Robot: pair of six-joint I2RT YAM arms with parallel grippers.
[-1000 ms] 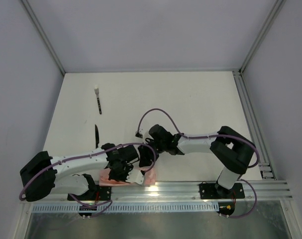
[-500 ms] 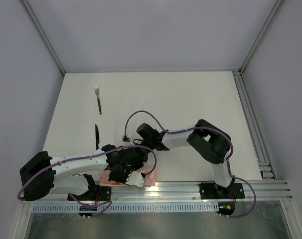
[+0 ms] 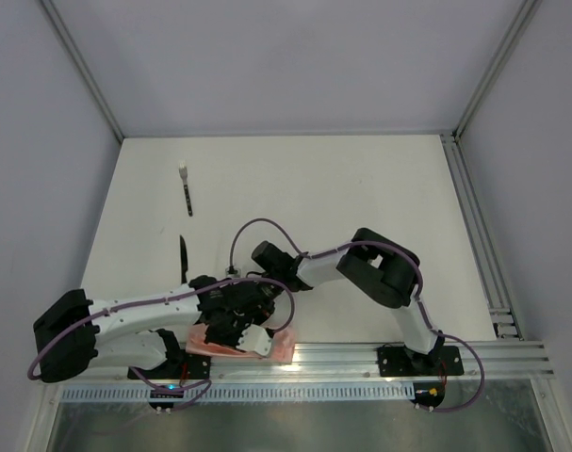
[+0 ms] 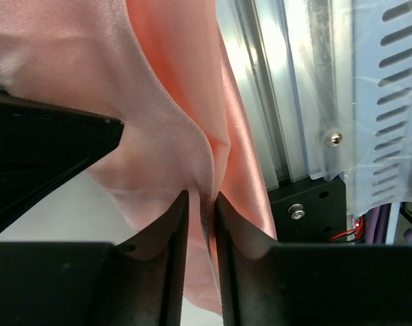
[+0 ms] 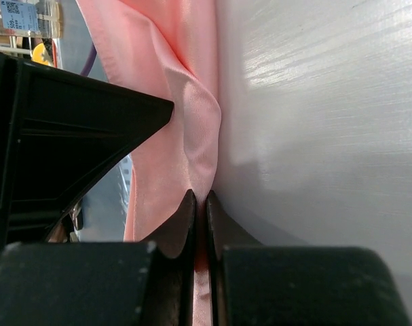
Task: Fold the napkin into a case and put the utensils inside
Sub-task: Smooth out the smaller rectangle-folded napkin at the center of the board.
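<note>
1. The table (image 3: 361,188) is taken as the folding surface. The work is crowded against the metal rail (image 3: 380,356) at its near edge, so the cloth is best drawn away from the rail before any crease is pressed
2. The napkin (image 3: 281,350) is found bunched at that near edge, under both wrists, with loose folds rising between the fingers. An even, low tension should be kept so that the fold line is laid straight and not twisted
3. The left gripper (image 4: 201,204) is seen nearly closed, with a raised fold of the napkin pinched between its jaws. This hold is best treated as the anchor
4. The right gripper (image 5: 200,200) is seen closed tight on a thin edge of the same cloth, just beside the left. The edge should be carried over slowly, since so thin a bite is likely to slip
5. The far utensil (image 3: 186,191) and the near utensil (image 3: 184,254) are left lying well apart from the napkin, on the table's left side, and need not be disturbed until a pocket is formed
</note>
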